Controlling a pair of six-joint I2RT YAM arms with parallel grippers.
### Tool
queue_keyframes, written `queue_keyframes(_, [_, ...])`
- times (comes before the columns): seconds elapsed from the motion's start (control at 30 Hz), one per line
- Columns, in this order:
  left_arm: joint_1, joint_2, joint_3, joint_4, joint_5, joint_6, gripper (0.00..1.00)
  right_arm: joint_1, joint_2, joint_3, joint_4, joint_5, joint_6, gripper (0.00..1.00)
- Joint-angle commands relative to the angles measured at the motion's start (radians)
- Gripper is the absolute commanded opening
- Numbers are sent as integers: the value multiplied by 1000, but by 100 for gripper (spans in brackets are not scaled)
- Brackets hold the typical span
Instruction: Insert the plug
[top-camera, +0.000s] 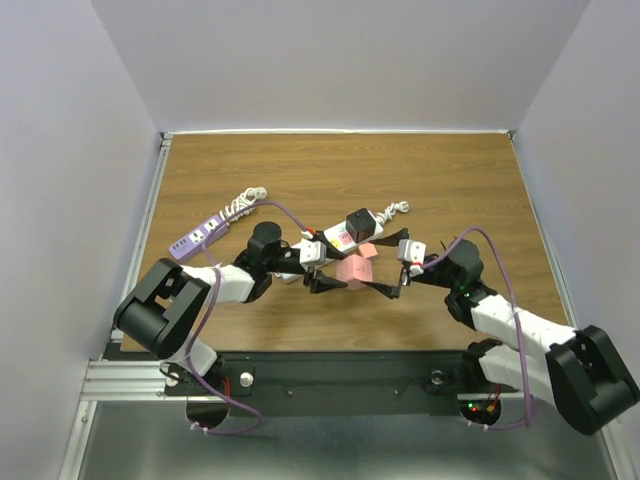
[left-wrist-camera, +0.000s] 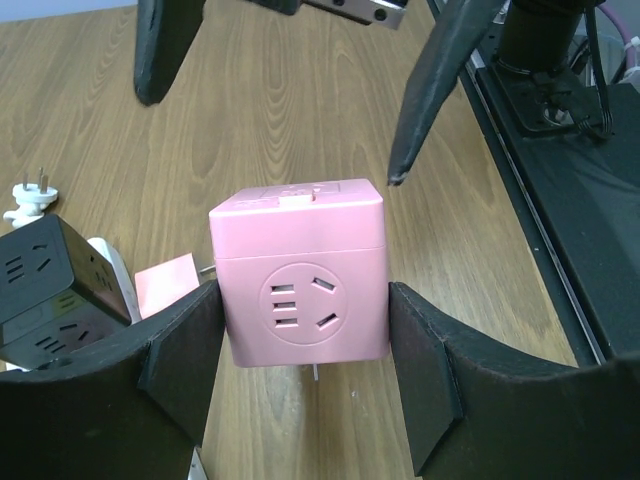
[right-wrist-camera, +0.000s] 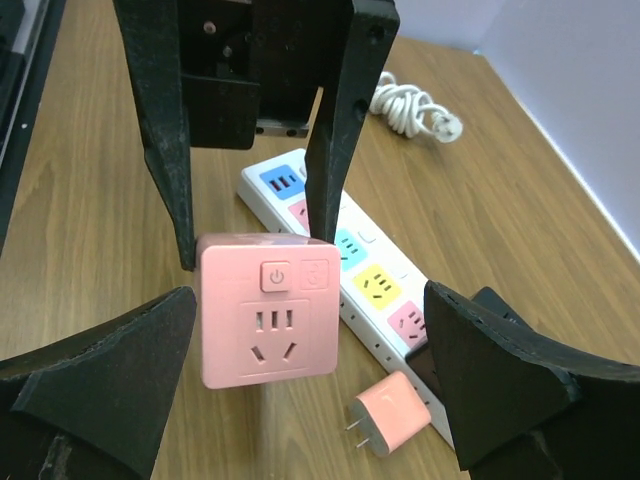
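One pink cube (left-wrist-camera: 300, 285), perhaps two strips (right-wrist-camera: 372, 287)

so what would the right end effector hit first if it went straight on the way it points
The pink cube, which sits between its open fingers; the left end effector holding it is probably next.
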Motion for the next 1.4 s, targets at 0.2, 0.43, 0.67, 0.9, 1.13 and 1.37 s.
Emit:
queue_keyframes(0.2, [5, -79, 7, 53, 33, 22, 0, -36, 181, 173, -96, -214, -46, 100])
queue_keyframes(0.43, [5, -86, 7, 53, 25, 25, 0, -36, 174, 217, -222, -260, -78, 100])
queue_keyframes(0.67, [5, -119, -12, 63, 30, 31, 0, -36, 253, 274, -282, -256, -80, 96])
queue_keyframes(0.9, [5, -117, -11, 68, 25, 27, 0, -36, 271, 299, -315, -251, -72, 68])
queue_keyframes(1.13, [5, -91, 7, 68, -42, -2, 0, -35, 230, 291, -312, -288, -38, 7])
queue_keyframes(1.37, [5, -74, 18, 79, -116, -39, 32, -35, 170, 256, -206, -196, 123, 1])
